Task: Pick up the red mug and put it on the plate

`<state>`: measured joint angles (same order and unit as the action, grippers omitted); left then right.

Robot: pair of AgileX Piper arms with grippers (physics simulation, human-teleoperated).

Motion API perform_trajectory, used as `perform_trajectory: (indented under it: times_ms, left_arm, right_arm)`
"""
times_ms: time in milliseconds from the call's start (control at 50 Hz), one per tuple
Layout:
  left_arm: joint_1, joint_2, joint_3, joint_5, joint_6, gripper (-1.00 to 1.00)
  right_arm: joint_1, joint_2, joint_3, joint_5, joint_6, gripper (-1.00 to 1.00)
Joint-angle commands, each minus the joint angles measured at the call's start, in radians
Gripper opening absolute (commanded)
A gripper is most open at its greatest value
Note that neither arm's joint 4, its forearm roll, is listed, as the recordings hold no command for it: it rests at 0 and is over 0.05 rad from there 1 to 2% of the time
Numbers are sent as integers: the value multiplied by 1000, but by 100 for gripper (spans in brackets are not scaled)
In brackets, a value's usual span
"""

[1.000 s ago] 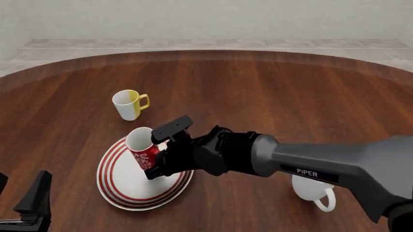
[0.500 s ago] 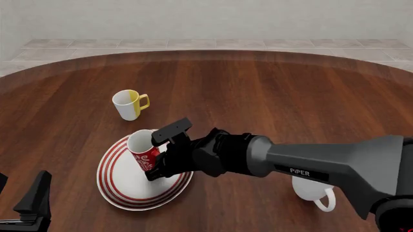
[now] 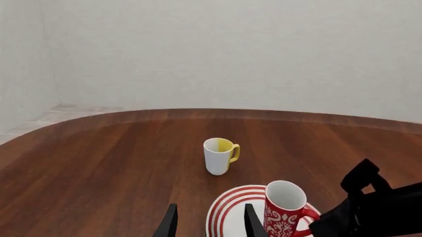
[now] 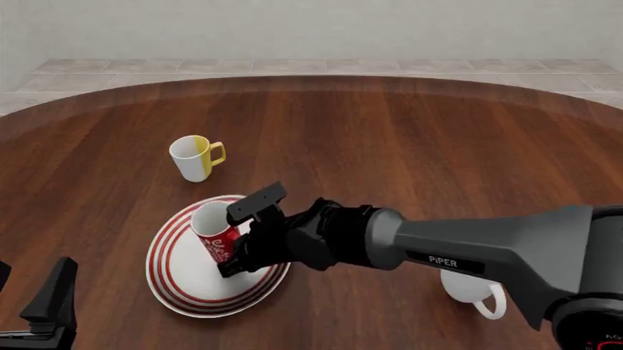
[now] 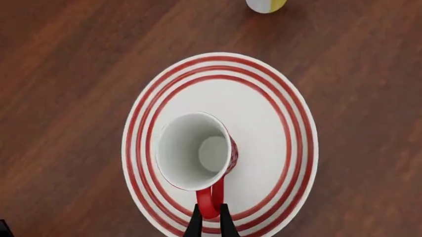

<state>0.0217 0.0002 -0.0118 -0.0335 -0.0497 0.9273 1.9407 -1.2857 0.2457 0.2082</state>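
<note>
Reaching arm: the right gripper (image 4: pixel 236 237) is extended over the plate (image 4: pixel 173 288), its black fingers (image 5: pixel 195 226) pinched narrowly on the handle of the red mug (image 4: pixel 216 233).
Red mug: it is seen upright within the plate's inner white field, white interior showing from above (image 5: pixel 194 153); whether its base touches the plate cannot be told.
Plate: it is laid flat on the wooden table (image 4: pixel 409 146), red rings around its rim.
Left gripper (image 3: pixel 207 223): it is kept low beside the plate's near-left edge, fingers parted, nothing between them.
Yellow-and-white mug (image 4: pixel 195 157): it is placed beyond the plate, apart from it.
White mug (image 4: pixel 474 289): it is partly hidden under the right arm, well right of the plate.
</note>
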Motion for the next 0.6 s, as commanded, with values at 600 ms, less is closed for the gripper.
perform_trajectory:
  times_ms: [600]
  left_arm:
    - [-1,0,-3,3,-2,100]
  right_arm:
    - [2,22,0,-11,8,-100]
